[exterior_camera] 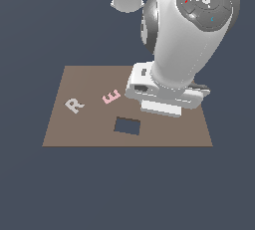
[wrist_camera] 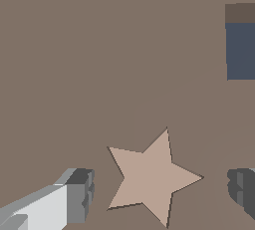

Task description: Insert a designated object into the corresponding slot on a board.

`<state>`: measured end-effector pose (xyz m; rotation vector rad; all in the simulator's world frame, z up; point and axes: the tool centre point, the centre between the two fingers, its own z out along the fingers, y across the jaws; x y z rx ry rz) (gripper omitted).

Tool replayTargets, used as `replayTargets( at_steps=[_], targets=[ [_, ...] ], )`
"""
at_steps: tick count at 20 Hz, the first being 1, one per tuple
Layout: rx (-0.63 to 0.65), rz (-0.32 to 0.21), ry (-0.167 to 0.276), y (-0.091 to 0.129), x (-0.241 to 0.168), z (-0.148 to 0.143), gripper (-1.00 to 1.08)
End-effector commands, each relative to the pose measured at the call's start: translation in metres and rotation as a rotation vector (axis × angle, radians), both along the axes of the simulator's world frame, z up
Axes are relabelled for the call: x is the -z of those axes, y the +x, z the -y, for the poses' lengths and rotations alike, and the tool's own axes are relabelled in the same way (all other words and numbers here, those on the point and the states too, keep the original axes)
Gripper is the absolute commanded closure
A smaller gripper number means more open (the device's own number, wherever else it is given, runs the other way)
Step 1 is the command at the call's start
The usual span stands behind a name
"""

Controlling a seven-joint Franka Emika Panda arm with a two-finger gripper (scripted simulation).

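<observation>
Because the tan star (wrist_camera: 149,176) lies flat on the board (wrist_camera: 99,74), between the two spread fingers (wrist_camera: 79,194) of the gripper (wrist_camera: 159,191) and touching neither, the tool is released — nothing is held. Whether the star sits in its slot cannot be told. To grasp well, the arm should stay centred on the star and close evenly — the rectangular cut-out (wrist_camera: 240,50) lies well apart from the star.

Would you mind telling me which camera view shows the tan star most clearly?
The wrist view shows it best: the tan star lies flat on the brown board, all five points visible, between the open gripper fingers. In the exterior view the star is not visible at all; the arm's body covers that part of the board.
</observation>
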<state>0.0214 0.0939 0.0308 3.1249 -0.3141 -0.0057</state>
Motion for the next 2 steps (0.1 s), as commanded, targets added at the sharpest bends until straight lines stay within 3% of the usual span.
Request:
replayTargets(
  at_steps=[1,2],
  targets=[
    [0.000,0.000,0.000,0.0001,0.0000,0.0000,-0.92],
    [0.000,0.000,0.000,0.0001,0.0000,0.0000,-0.92]
  ],
)
